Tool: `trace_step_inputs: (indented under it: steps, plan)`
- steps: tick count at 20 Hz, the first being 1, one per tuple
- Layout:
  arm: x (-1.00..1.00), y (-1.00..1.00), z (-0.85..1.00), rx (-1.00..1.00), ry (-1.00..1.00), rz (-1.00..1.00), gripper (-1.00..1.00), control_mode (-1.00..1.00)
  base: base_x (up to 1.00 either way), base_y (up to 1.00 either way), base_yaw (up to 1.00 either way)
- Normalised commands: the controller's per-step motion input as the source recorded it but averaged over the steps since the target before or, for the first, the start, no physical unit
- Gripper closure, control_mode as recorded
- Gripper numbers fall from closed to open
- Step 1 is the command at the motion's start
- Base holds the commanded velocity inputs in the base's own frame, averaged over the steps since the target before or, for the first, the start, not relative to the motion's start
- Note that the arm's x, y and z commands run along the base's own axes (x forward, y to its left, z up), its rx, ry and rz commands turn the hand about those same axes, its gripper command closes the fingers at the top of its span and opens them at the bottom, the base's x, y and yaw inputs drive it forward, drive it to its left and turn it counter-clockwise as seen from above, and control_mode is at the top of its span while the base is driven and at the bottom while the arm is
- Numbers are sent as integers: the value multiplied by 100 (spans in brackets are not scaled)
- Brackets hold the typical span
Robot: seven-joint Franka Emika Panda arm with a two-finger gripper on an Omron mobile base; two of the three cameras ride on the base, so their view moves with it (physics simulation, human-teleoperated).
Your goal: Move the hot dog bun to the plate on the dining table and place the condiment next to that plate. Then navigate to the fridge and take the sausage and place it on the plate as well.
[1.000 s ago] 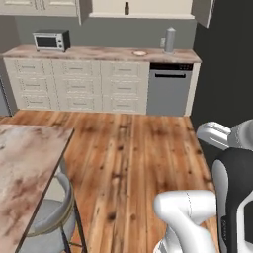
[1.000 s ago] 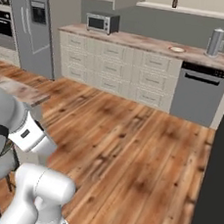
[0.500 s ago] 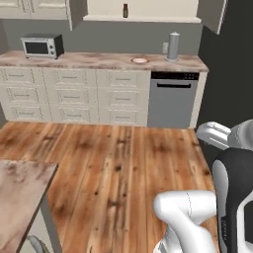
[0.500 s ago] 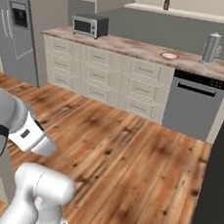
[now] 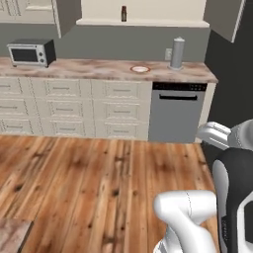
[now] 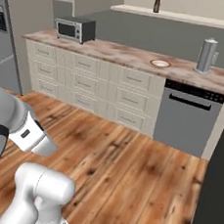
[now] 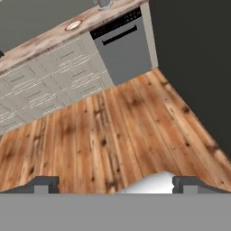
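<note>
Closest in, the gripper hangs over the wood floor with its fingers spread wide and nothing between them, so the hand is free. In the left base view, a sliver of the dining table pokes in at the bottom corner, well short and left of the dishwasher.

I'll use the dishwasher as the anchor for the rest. It sits under the right end of the counter, with cream drawers running off to its left. On the counter just above its left edge is a small red-rimmed plate, which is not the plate we want. Above its right side stands a grey canister. The microwave is far left of it. Higher up and left of the dishwasher, a small dark bottle stands on the wall shelf. My guess is that's the condiment, but it's too tiny to be sure. I can't tell where the bun is. The fridge is way off left, past the microwave.

This looks like a driving leg with nothing collected yet. If it were me, I'd keep the arm tucked, roll up square to the counter and stop just short of the drawers. I'd keep the fingers wide and give the canister some room when reaching up.
</note>
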Motion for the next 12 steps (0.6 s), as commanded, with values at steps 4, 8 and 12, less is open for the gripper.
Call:
trace_step_inputs:
  steps: [4, 8, 12]
  plan:
    - [0, 0, 0, 0, 0, 0, -100, 100, 100, 25, -11]
    - [0, 0, 0, 0, 0, 0, -100, 100, 100, 58, -21]
    - [0, 0, 0, 0, 0, 0, -100, 100, 100, 74, -24]
